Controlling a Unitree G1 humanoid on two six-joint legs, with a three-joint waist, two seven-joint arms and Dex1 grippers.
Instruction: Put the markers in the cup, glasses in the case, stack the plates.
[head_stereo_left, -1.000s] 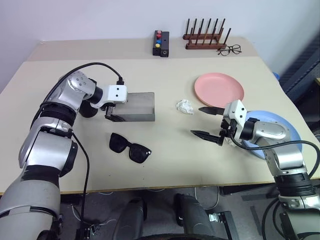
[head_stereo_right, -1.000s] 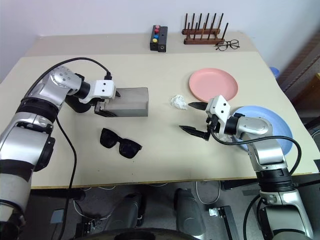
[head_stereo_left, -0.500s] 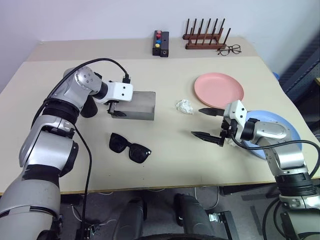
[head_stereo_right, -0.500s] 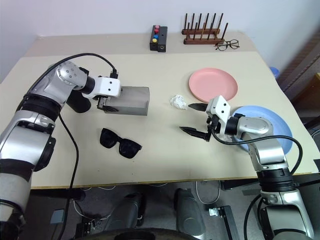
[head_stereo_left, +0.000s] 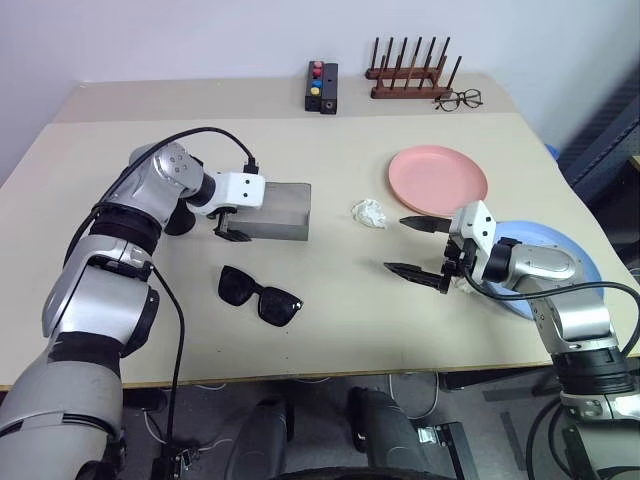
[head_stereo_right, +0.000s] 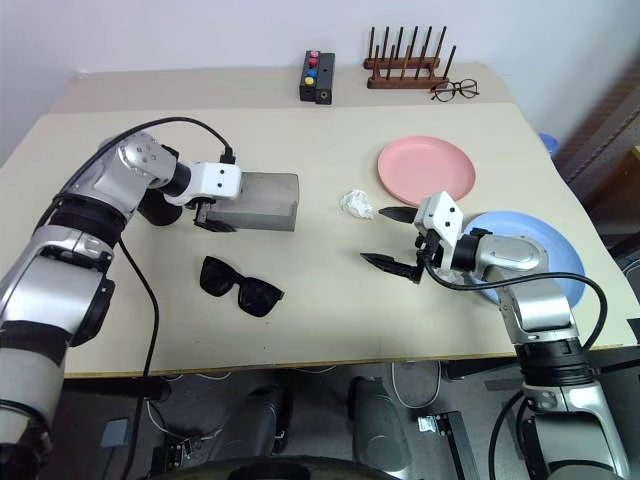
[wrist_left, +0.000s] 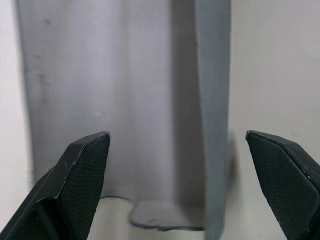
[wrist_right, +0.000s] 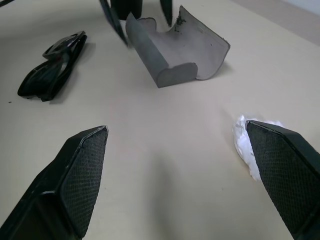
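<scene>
Grey case lies open between spread fingers

From my right wrist view the case (wrist_right: 175, 47) gapes open; overhead it looks boxy. My left gripper (head_stereo_left: 232, 226) straddles its end, fingers apart. Sunglasses (head_stereo_left: 260, 295) lie nearer me. Right gripper (head_stereo_left: 420, 247) spread, empty.

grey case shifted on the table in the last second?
Yes. The grey rectangular glasses case moved slightly back and right relative to the crumpled white paper; the left claw also shifted beside it.

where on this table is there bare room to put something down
Free: the near strip between the sunglasses and the right gripper, and the wide patch between the case and the button box. Crowded: the right side, with the tissue, pink plate and blue plate.
</scene>
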